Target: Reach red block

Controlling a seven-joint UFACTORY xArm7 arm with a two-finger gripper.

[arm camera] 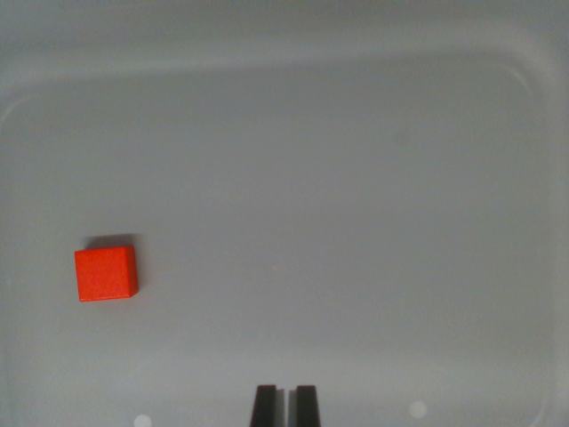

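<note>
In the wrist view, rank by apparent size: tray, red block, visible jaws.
1. Tray, filling nearly the whole frame.
2. Red block.
3. Jaws, only their tips showing at the bottom edge; being nearer the camera and cut off, their rank against the block is unsure.

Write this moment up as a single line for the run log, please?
stage: reaching, no contact | red block: on grey tray floor, wrist view's left | gripper: bottom centre, fingertips nearly together, holding nothing, apart from block
</note>
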